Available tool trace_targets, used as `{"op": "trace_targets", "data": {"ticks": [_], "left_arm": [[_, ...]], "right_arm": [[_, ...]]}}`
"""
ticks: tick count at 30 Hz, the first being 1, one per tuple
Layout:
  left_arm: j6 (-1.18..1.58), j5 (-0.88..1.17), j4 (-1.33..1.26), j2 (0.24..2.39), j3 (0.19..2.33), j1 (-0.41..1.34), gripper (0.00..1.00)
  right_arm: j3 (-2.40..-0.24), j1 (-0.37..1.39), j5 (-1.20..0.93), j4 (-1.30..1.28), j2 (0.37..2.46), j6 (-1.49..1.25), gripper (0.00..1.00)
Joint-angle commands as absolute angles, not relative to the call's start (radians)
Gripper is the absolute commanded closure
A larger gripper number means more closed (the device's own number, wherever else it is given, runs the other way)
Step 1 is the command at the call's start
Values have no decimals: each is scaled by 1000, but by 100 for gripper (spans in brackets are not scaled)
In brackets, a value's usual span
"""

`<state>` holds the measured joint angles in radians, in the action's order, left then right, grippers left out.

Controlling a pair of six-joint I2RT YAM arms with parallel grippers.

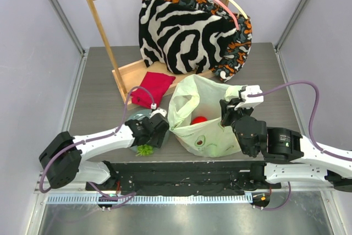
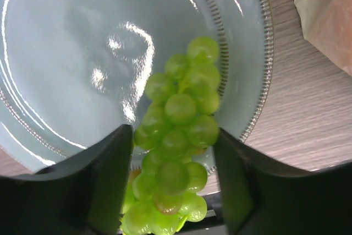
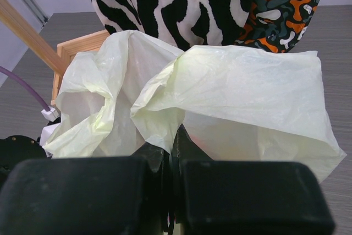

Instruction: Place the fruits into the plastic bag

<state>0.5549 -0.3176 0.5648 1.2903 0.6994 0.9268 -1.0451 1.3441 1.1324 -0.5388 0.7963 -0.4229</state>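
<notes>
The pale-green plastic bag (image 1: pixel 204 115) stands open at the table's middle, with a red fruit (image 1: pixel 199 119) showing inside it. My right gripper (image 1: pixel 228 111) is shut on the bag's right rim; in the right wrist view (image 3: pixel 175 138) a fold of the bag (image 3: pixel 247 86) is pinched between the closed jaws. My left gripper (image 1: pixel 149 131) is left of the bag. In the left wrist view (image 2: pixel 172 134) it is closing around a green grape bunch (image 2: pixel 176 136) just above the plate's edge. The grapes (image 1: pixel 144 149) also show in the top view. Other fruits are hidden.
A round grey-green plate (image 2: pixel 66 53) lies under the left gripper, its rim showing in the top view (image 1: pixel 135 116). A red cloth (image 1: pixel 153 88) lies behind it. A wooden rack (image 1: pixel 104 37) with zebra-striped fabric (image 1: pixel 181 31) stands at the back.
</notes>
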Motion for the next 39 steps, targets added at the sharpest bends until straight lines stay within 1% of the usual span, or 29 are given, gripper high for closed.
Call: {"op": "trace_targets", "data": {"ticks": [1, 2, 4, 5, 8, 10, 16, 18, 20, 25, 29, 33, 35, 37, 39], "left_arm": [[549, -336, 558, 1313, 750, 920, 44], [552, -340, 561, 1309, 752, 922, 54], [558, -348, 561, 1289, 753, 920, 61], [560, -350, 560, 1279, 753, 920, 67], [566, -360, 564, 1247, 750, 920, 73], [569, -367, 571, 1233, 750, 920, 76], [592, -423, 597, 1115, 773, 920, 82], [595, -463, 597, 1037, 788, 920, 83], [598, -526, 606, 990, 810, 920, 87], [580, -623, 649, 897, 876, 920, 88], [545, -655, 617, 861, 955, 919, 88], [479, -635, 597, 905, 1115, 920, 88], [440, -580, 548, 934, 1204, 920, 88], [419, -511, 456, 949, 1242, 922, 89], [404, -369, 382, 968, 1262, 920, 90]], "right_arm": [[-1057, 1344, 1167, -520, 787, -448, 99], [-1058, 1344, 1167, -520, 785, -449, 99], [-1057, 1344, 1169, -520, 784, -449, 99], [-1057, 1344, 1169, -522, 787, -449, 99], [-1058, 1344, 1169, -523, 790, -449, 99], [-1058, 1344, 1167, -523, 795, -451, 99], [-1060, 1344, 1166, -522, 802, -451, 99], [-1058, 1344, 1166, -523, 802, -453, 99], [-1058, 1342, 1167, -523, 801, -456, 99], [-1058, 1344, 1166, -522, 804, -459, 99], [-1060, 1344, 1164, -522, 813, -459, 99], [-1060, 1342, 1160, -522, 821, -462, 99], [-1060, 1342, 1157, -523, 822, -463, 99], [-1058, 1342, 1158, -522, 821, -465, 99], [-1057, 1344, 1160, -523, 813, -466, 99]]}}
